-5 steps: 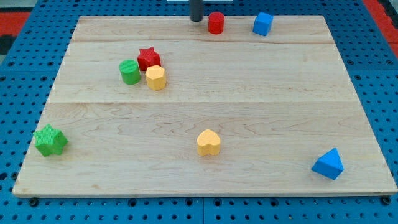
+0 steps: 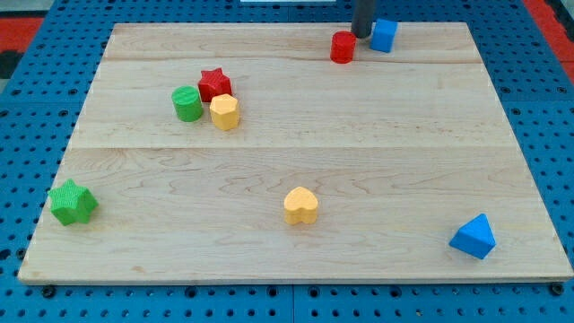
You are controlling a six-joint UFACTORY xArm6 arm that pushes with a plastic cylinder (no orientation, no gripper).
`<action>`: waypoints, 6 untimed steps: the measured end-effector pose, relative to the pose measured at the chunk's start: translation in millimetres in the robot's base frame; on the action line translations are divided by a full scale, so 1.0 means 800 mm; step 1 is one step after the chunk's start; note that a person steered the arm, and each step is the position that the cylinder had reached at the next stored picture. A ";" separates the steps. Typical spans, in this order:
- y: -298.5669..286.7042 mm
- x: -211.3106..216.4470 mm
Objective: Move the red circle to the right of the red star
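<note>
The red circle (image 2: 342, 47) is a short red cylinder near the view's top edge, right of centre. My tip (image 2: 361, 34) stands just to its upper right, squeezed between it and a blue cube (image 2: 384, 35). The red star (image 2: 214, 84) lies far to the left of the circle, in the upper left part of the board, touching a green cylinder (image 2: 186, 103) on its lower left and a yellow hexagon (image 2: 224, 112) below it.
A wooden board (image 2: 296, 161) on a blue pegboard holds everything. A green star (image 2: 73, 202) lies at the lower left, a yellow heart (image 2: 301, 205) at bottom centre, a blue triangle (image 2: 473, 237) at the lower right.
My tip moved right along the top edge, from left of the red circle to its upper right. The red circle shifted right and slightly down. The blue cube shifted slightly right and turned. The other blocks stayed put.
</note>
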State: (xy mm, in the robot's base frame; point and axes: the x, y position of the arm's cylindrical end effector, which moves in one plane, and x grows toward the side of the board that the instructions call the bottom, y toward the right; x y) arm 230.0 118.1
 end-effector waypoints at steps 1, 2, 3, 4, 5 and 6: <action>-0.077 0.024; -0.157 0.023; -0.194 0.031; -0.242 0.101; -0.244 0.133; -0.218 0.086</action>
